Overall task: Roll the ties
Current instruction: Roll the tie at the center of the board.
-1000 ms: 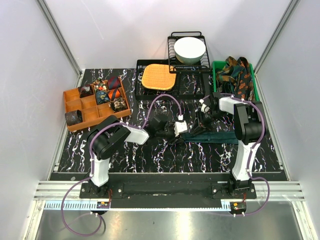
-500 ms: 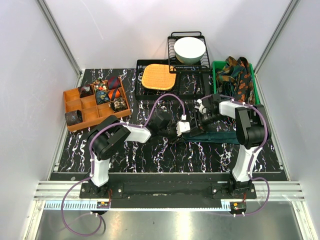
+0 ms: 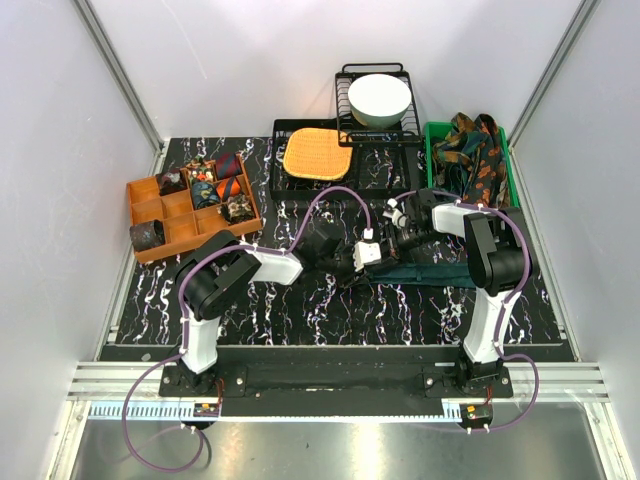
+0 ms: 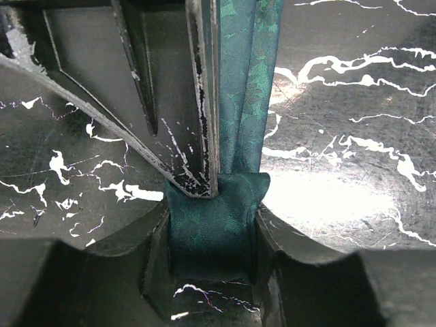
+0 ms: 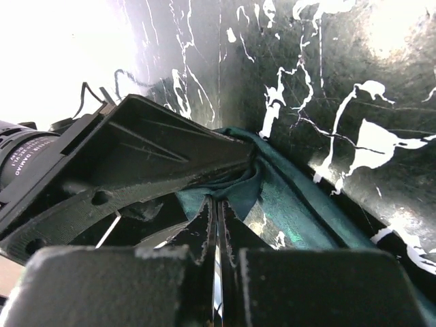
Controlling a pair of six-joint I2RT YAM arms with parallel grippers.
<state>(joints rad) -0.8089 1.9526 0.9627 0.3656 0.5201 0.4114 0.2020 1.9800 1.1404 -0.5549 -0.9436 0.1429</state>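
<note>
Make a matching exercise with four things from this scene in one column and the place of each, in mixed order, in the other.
1. white bowl
2. orange woven mat
3. plain teal tie
4. rolled ties

A. in the orange divided box, at the left
B. lying on the marble table
C. in the tall black wire rack, at the back
D. on the low black wire tray

Pairs: 1-C, 2-D, 3-B, 4-A
</note>
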